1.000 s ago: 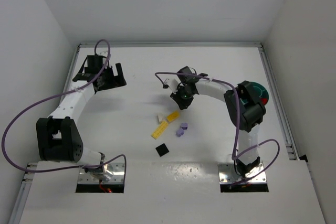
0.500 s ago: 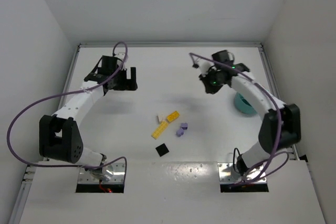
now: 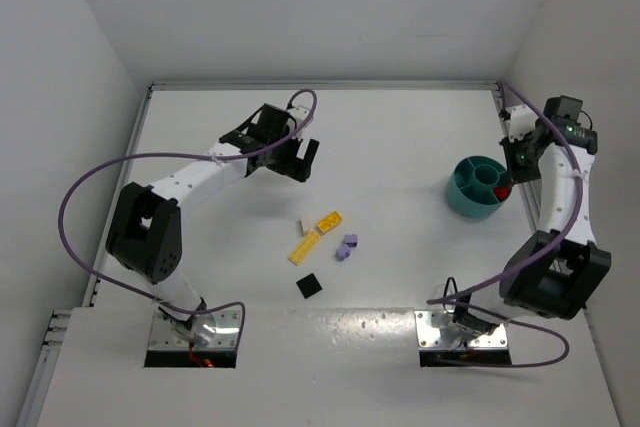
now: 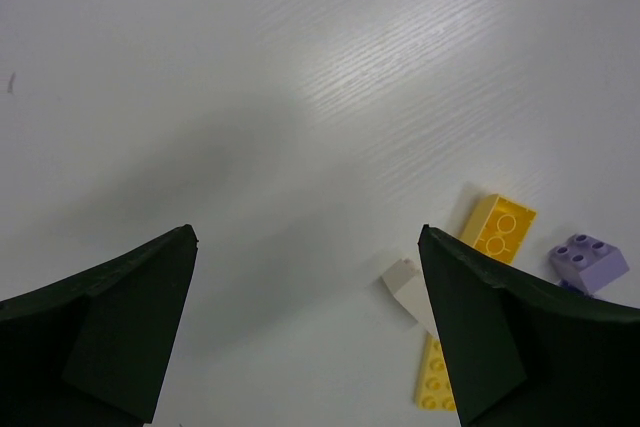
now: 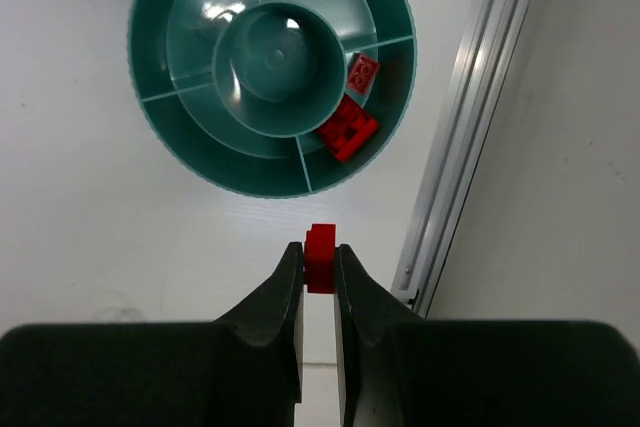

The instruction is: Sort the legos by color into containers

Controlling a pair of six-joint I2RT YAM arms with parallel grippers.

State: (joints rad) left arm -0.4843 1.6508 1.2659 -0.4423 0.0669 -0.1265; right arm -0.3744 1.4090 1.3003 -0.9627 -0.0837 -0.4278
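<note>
The left gripper (image 4: pixel 306 237), jaws apart, hovers over bare table (image 3: pixel 400 137), just beyond the loose legos (image 3: pixel 305 246). Open surface runs right to the teal dish (image 3: pixel 462 199) by the rail (image 5: pixel 470 137). The right gripper (image 5: pixel 319 259) clamps a red brick (image 5: pixel 320 239) just outside the dish's rim.

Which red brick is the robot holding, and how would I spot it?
Find the round teal dish near the right edge of the table. Just outside its rim, the right gripper pinches one small red brick between its two black fingers. The other two red bricks lie inside one compartment of the dish; this one alone is held.
</note>
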